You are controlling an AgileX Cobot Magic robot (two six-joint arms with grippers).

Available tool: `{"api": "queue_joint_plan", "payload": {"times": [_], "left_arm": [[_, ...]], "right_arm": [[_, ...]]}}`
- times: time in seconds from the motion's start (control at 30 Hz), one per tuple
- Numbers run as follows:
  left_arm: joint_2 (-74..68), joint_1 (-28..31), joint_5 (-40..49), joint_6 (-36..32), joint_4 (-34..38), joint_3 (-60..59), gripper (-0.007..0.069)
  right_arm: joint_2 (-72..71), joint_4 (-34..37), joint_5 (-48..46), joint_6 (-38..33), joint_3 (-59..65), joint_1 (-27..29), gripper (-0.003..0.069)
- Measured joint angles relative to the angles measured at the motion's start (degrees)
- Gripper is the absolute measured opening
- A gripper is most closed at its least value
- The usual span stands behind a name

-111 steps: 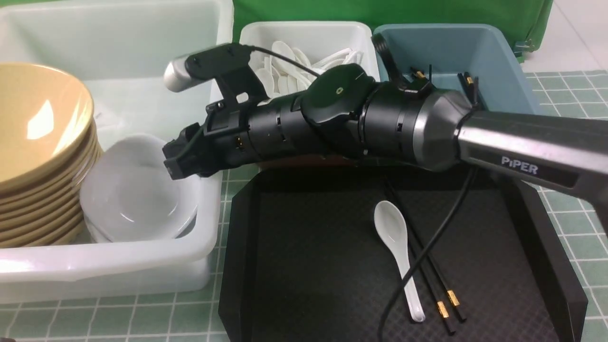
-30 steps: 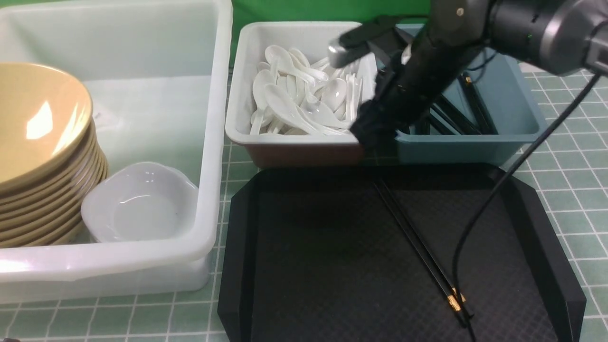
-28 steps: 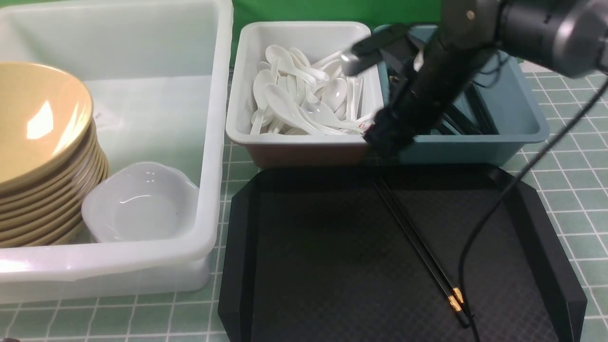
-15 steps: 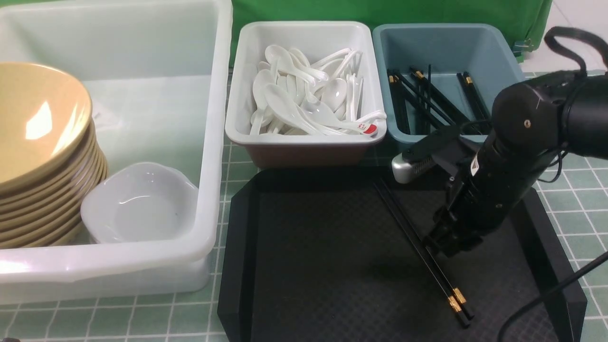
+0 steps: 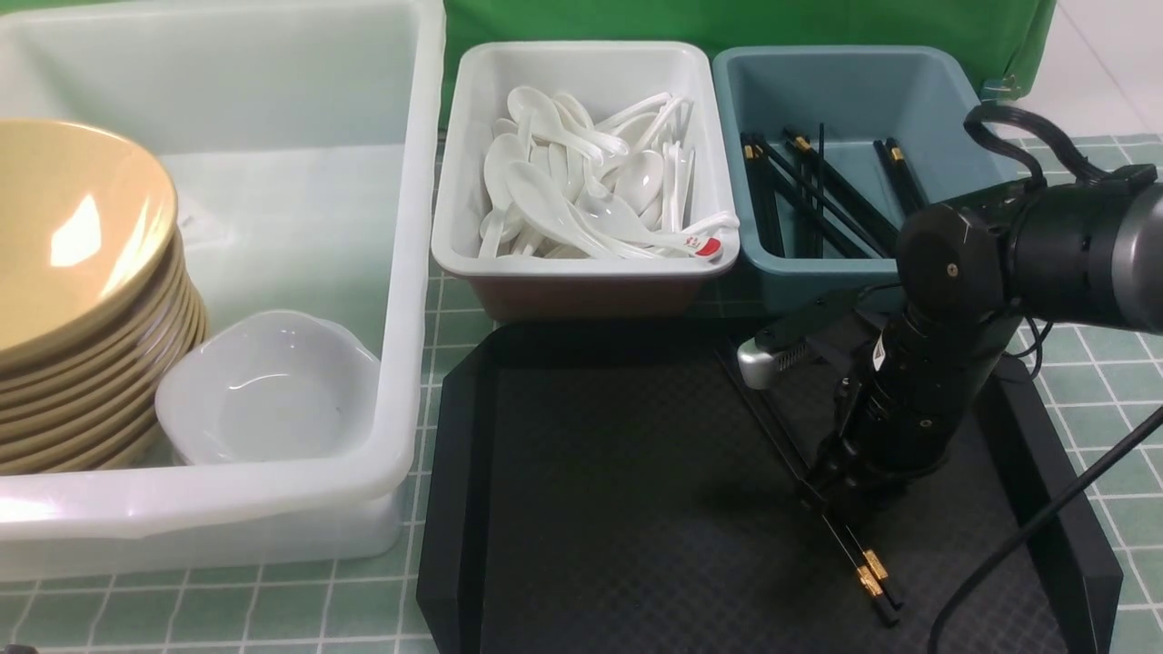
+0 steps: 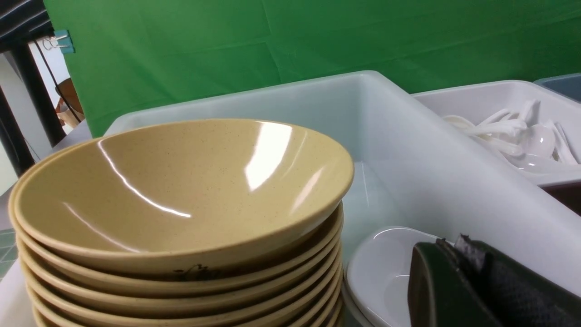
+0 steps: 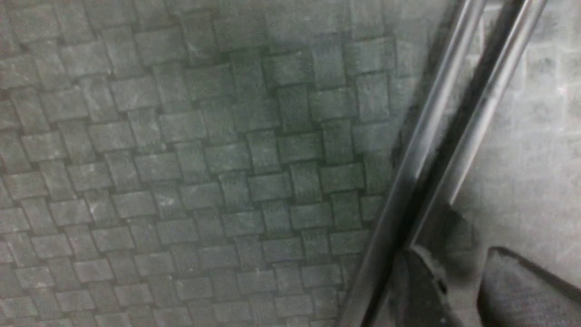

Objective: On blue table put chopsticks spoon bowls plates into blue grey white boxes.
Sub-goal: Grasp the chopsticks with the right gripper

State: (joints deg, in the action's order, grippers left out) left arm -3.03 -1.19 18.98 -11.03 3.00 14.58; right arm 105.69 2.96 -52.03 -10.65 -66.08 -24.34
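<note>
Chopsticks [image 5: 868, 572]: pair lying diagonally on tray [image 5: 591, 509], toward table [image 5: 1108, 191] front-right corner. Right gripper [image 5: 831, 495]: hovering low over their middle, jaws slightly parted, gripping nothing. Handling: should be straddling both sticks squarely before closing, else one risks rolling free

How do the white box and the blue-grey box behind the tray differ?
The white box holds a heap of white spoons; the blue-grey box holds black chopsticks. The white box shows a brownish underside; the blue-grey box is blue-grey outside too. Both are open rectangular tubs of similar size, side by side.
</note>
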Motion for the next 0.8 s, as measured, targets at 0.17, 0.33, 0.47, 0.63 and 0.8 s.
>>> {"api": "queue_joint_plan", "payload": {"times": [0.17,0.33,0.47,0.63,0.8], "left_arm": [[0.00,0.00,0.00,0.00,0.00,0.00,0.0001],[0.00,0.00,0.00,0.00,0.00,0.00,0.0001],[0.00,0.00,0.00,0.00,0.00,0.00,0.0001],[0.00,0.00,-0.04,0.00,0.00,0.00,0.0001],[0.00,0.00,-0.04,0.00,0.00,0.00,0.0001]], "right_arm": [[-0.07,0.06,-0.16,1.04,-0.05,0.00,0.0249],[-0.14,0.13,0.29,1.40,-0.05,0.00,0.0249],[0.01,0.07,0.84,1.46,0.00,-0.37,0.0249],[0.47,-0.30,2.11,1.71,-0.17,-1.63,0.0249],[0.59,-2.96,3.39,1.95,-0.47,-2.82,0.0244]]}}
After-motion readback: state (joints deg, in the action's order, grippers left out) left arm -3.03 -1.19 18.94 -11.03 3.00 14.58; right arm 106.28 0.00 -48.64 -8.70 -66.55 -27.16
